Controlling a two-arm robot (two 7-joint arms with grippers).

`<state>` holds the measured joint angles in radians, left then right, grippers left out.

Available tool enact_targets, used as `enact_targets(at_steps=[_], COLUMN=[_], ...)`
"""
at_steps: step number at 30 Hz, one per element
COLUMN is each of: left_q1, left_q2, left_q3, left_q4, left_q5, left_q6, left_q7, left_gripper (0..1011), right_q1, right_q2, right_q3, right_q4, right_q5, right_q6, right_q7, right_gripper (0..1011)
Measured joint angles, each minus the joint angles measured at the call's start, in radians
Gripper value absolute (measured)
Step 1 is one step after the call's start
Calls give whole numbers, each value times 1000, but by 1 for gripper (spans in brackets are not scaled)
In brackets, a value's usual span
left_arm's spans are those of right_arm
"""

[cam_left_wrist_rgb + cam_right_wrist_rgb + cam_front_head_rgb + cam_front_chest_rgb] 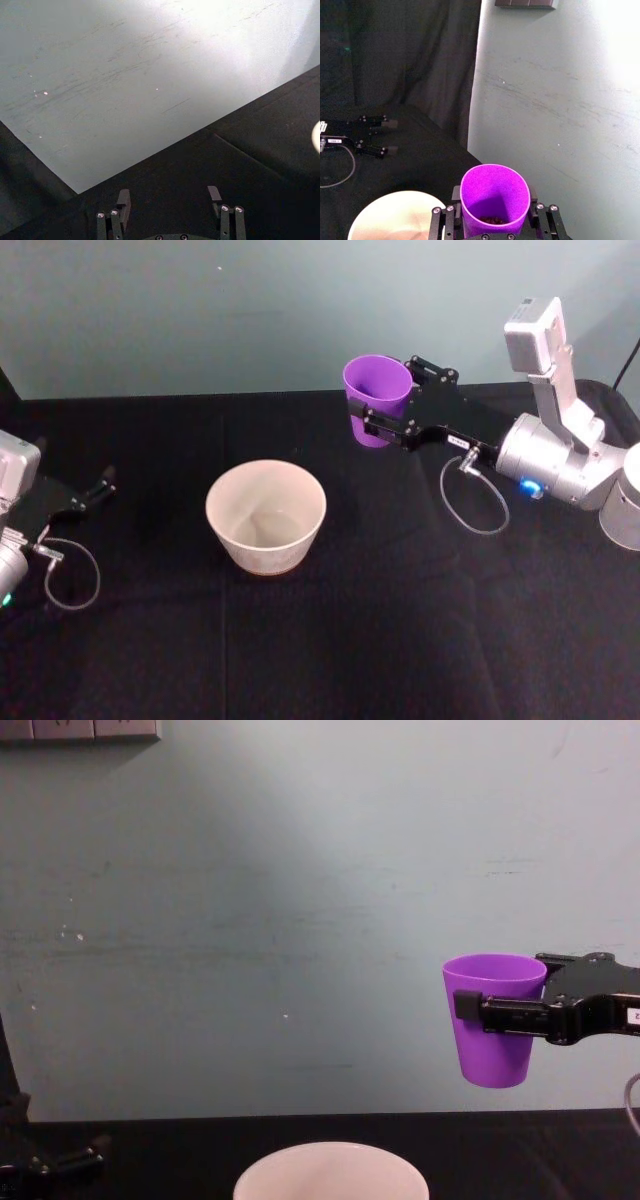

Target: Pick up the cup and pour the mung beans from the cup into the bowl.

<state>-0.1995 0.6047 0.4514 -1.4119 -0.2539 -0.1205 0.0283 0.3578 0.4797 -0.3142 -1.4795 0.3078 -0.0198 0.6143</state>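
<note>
Showing the right gripper (383,397) shut on the cup (377,385), one finger on each side of the wall a little below the rim. Nothing else is in its hold. The cup stands upright and is lifted clear of the table (400,630); in the chest view the cup (495,1030) hangs in front of the wall (250,920), its base well above the black cloth, with the right gripper (500,1012) coming in from the right edge. The right wrist view looks down into the cup (494,192), where a small heap of dark beans (492,219) lies at the bottom, with the gripper (494,222) clamped at both sides.

The bowl (262,545) sits on the table near the middle, to the left of the cup and nearer the robot. It is upright, and apart from the cup. Its rim shows just beside the cup in the right wrist view (395,212) and at the lower edge of the chest view (330,1170). The bowl is empty.

The left gripper (103,485) rests low at the left edge of the table, well apart from the bowl. In the left wrist view the left gripper (169,197) has its fingers (123,200) spread wide with nothing between them; it appears the same way, far off, in the right wrist view (390,135).
</note>
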Motion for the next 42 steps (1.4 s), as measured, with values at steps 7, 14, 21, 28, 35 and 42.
enact_targets(at_steps=[7, 14, 21, 28, 35, 42], left_q1=[0, 0, 0, 0, 0, 0], left_q2=[0, 0, 0, 0, 0, 0], left_q3=[0, 0, 0, 0, 0, 0], left_q4=[0, 0, 0, 0, 0, 0], left_q5=[0, 0, 0, 0, 0, 0], left_q6=[0, 0, 0, 0, 0, 0], left_q7=[0, 0, 0, 0, 0, 0], left_gripper=[1000, 1000, 1000, 1000, 1000, 1000], right_q1=[0, 0, 0, 0, 0, 0], right_q2=[0, 0, 0, 0, 0, 0], right_q3=[0, 0, 0, 0, 0, 0], right_q4=[0, 0, 0, 0, 0, 0], right_q5=[0, 0, 0, 0, 0, 0], right_q6=[0, 0, 0, 0, 0, 0], right_q7=[0, 0, 0, 0, 0, 0], right_gripper=[739, 739, 739, 739, 739, 738])
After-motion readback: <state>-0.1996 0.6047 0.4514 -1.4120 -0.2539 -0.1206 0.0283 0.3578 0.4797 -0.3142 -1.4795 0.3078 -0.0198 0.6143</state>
